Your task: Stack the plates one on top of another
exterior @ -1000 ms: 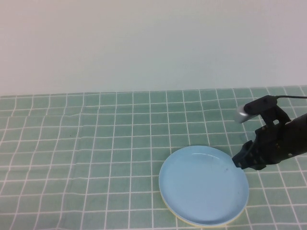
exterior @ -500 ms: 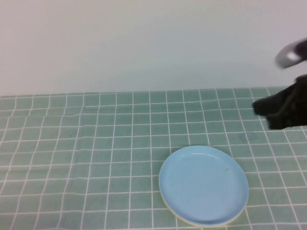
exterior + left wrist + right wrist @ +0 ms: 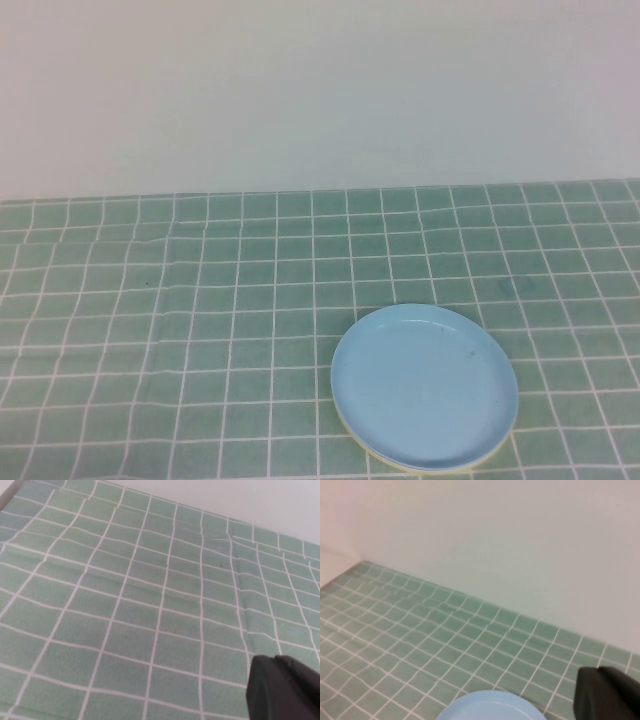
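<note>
A light blue plate lies on the green checked cloth at the front right. It sits on top of a pale yellow plate, of which only a thin rim shows at its near edge. Neither arm shows in the high view. My left gripper hangs shut and empty over bare cloth. My right gripper is shut and empty, raised clear of the blue plate, whose far edge shows in the right wrist view.
The green cloth with a white grid covers the table and has slight wrinkles on the left. A plain pale wall stands behind it.
My right gripper was at the blue plate's right edge, then lifted up and away to the right, and has left the high view. The stacked plates stay in place.
</note>
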